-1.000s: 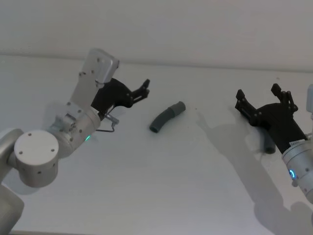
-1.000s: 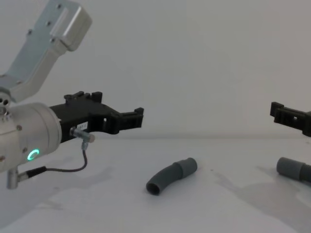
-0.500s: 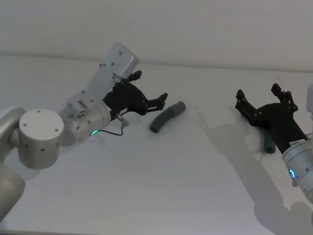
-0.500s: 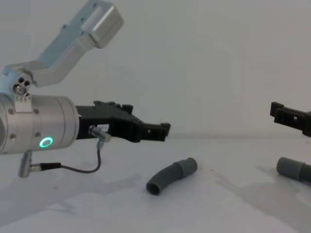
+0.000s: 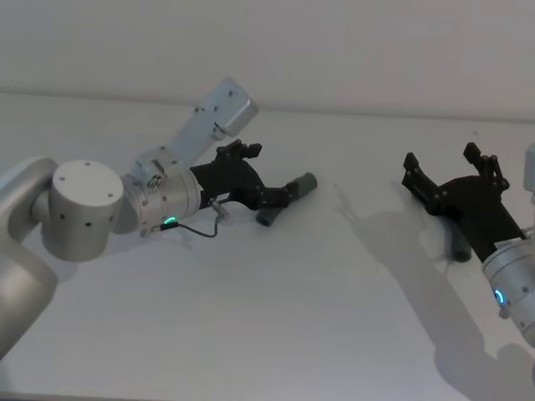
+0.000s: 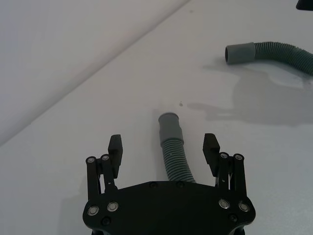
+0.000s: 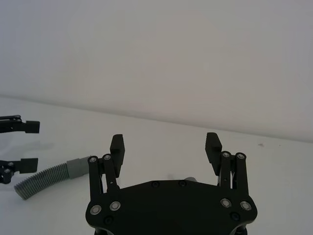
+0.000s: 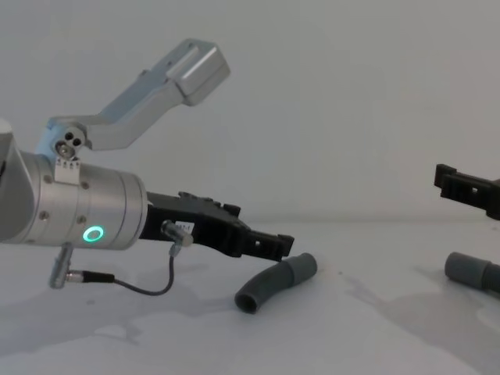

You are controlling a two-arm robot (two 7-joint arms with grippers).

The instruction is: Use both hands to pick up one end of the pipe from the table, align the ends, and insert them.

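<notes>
The curved grey pipe piece (image 5: pixel 294 190) lies mid-table, its ribbed body and smooth collar (image 6: pixel 169 128) running forward between my left gripper's (image 6: pixel 163 147) open fingers. That gripper (image 5: pixel 282 197) sits low over the piece, straddling it without closing; from the chest it (image 8: pixel 273 245) hangs just above the curve (image 8: pixel 275 281). My right gripper (image 5: pixel 452 179) stands open at the right, above the other grey piece (image 5: pixel 458 247), whose round end (image 8: pixel 467 271) rests on the table (image 5: pixel 276 317). In the right wrist view the right gripper (image 7: pixel 165 146) is spread wide, with a bit of grey tube (image 7: pixel 188 179) under the palm.
The left arm's silver body with its green ring (image 8: pixel 94 233) and thin cable (image 8: pixel 141 287) stretches low across the left half of the table. A pale wall (image 5: pixel 334 50) bounds the far edge. Bare table lies between the two pieces and toward the front.
My left gripper has swung right and down from clear of the curved piece to straddling it. The right gripper and both pipe pieces have not moved.
</notes>
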